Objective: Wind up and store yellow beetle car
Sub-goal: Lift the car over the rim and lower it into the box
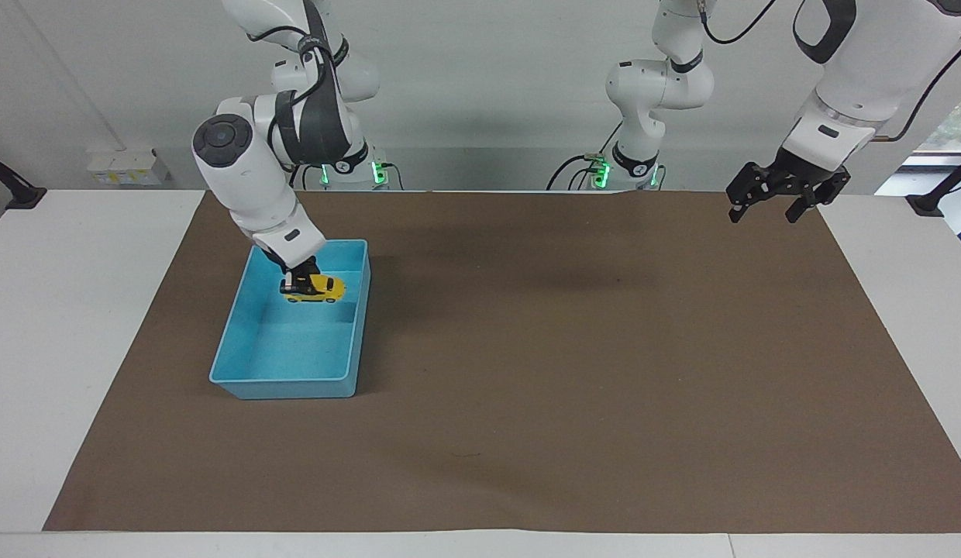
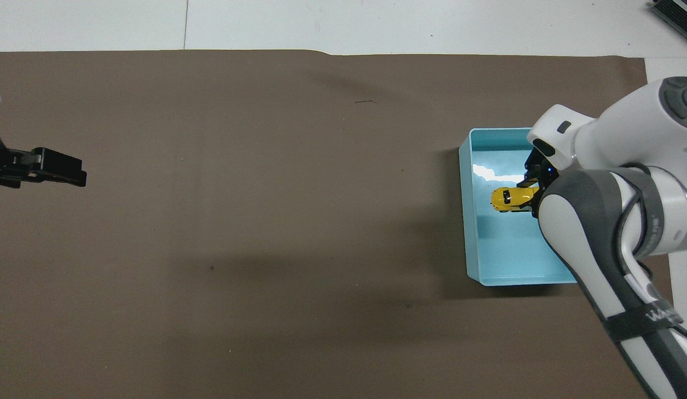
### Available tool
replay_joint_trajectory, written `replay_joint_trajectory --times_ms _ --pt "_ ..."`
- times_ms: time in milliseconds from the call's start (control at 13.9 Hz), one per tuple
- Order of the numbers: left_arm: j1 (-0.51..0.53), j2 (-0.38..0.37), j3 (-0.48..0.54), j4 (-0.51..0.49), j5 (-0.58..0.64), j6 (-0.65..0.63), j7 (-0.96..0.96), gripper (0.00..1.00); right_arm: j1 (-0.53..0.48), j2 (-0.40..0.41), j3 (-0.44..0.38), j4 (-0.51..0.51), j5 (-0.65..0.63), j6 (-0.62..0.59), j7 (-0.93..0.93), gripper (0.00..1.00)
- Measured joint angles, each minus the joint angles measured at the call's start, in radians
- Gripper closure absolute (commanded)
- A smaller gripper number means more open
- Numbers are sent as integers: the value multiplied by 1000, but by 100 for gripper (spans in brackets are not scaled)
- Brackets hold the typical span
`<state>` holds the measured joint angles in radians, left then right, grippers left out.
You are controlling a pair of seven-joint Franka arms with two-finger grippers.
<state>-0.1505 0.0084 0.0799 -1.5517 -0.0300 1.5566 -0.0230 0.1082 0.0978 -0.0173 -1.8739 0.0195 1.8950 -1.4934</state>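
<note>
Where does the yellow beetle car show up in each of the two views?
Facing view: yellow beetle car held by the right hand over the blue bin, upper left of picture.
Overhead view: the car at mid right, over the bin, partly hidden by the right arm.
Shared landmark: the blue bin.

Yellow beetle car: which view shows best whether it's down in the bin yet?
Facing view: the yellow beetle car hangs from the right gripper over the blue bin. Overhead, the arm hides part of the car and height is unreadable.
</note>
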Motion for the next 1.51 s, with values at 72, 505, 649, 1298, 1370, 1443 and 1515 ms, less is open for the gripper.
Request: replay_joint_trajectory --times_ms 72,505,649,1298,1370,1443,1515 --pt "0 0 0 0 0 0 0 0 -1 -16 0 -34 0 30 -3 95" --pt "0 0 0 0 0 0 0 0 -80 -60 -2 -207 -1 187 -105 95" --pt "0 0 0 0 0 0 0 0 -90 -58 -2 -259 -1 256 -112 95" --pt "0 0 0 0 0 0 0 0 -88 -4 6 -309 -1 371 -140 95" --pt "0 0 0 0 0 0 0 0 -88 3 6 -309 -1 374 -141 95" --pt "0 0 0 0 0 0 0 0 -88 5 6 -309 -1 376 -141 95" --pt "0 0 0 0 0 0 0 0 -88 5 6 -309 -1 376 -141 94"
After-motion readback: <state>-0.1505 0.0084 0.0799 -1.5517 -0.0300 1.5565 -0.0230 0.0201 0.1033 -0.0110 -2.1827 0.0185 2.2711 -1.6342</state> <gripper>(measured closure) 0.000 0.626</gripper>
